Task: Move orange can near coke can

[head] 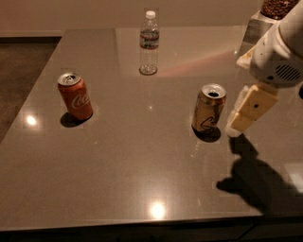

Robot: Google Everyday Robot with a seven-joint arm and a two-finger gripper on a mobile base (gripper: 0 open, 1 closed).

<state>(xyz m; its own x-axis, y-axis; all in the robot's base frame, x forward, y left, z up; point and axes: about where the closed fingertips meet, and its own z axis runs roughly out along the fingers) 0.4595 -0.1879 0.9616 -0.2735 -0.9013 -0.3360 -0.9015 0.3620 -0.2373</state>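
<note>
The orange can, golden-tan with dark script and a silver top, stands upright on the grey table, right of the middle. The coke can, red with white script, stands upright at the left, far from the orange can. My gripper hangs at the right, just to the right of the orange can and close to it, well above the table. It does not touch the can and holds nothing that I can see. Its shadow falls on the table below it.
A clear water bottle with a white cap stands at the back, between the two cans. A container of brown items sits at the back right corner. The table's front edge runs along the bottom, with dark floor at the left.
</note>
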